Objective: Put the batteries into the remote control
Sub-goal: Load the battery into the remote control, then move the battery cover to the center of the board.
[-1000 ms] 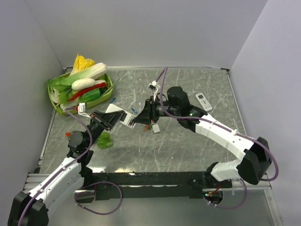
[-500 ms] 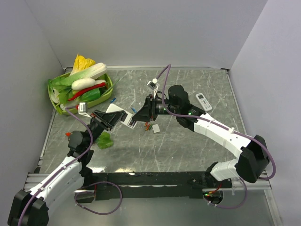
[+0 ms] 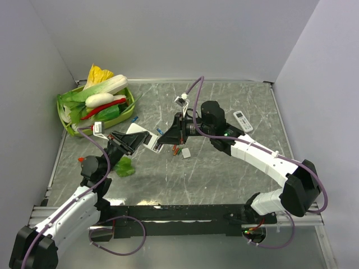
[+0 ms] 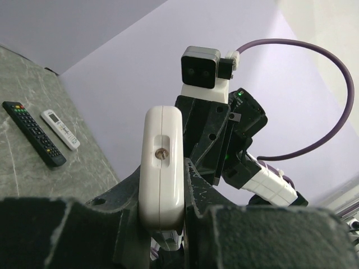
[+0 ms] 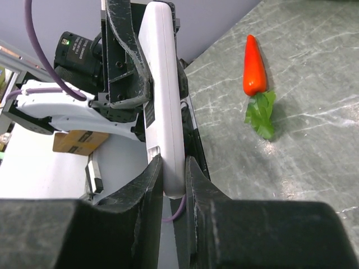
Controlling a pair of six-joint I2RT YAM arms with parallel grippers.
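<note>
The grey bench (image 3: 224,179) carries a green basket (image 3: 64,120) of vegetables in its far left corner. Above the middle of the bench, a little toward the left edge, the left hand (image 3: 133,142) is clamped tight on the remote control (image 4: 162,162), holding it battery side up off the surface. The right hand (image 5: 174,179) meets it from the other side, its fingers (image 5: 152,174) narrowed and pressed against both faces of the remote's end. A long black remote (image 4: 33,134) lies toward the far right corner. A few batteries (image 3: 176,150) lie near the middle, beneath the right hand.
</note>
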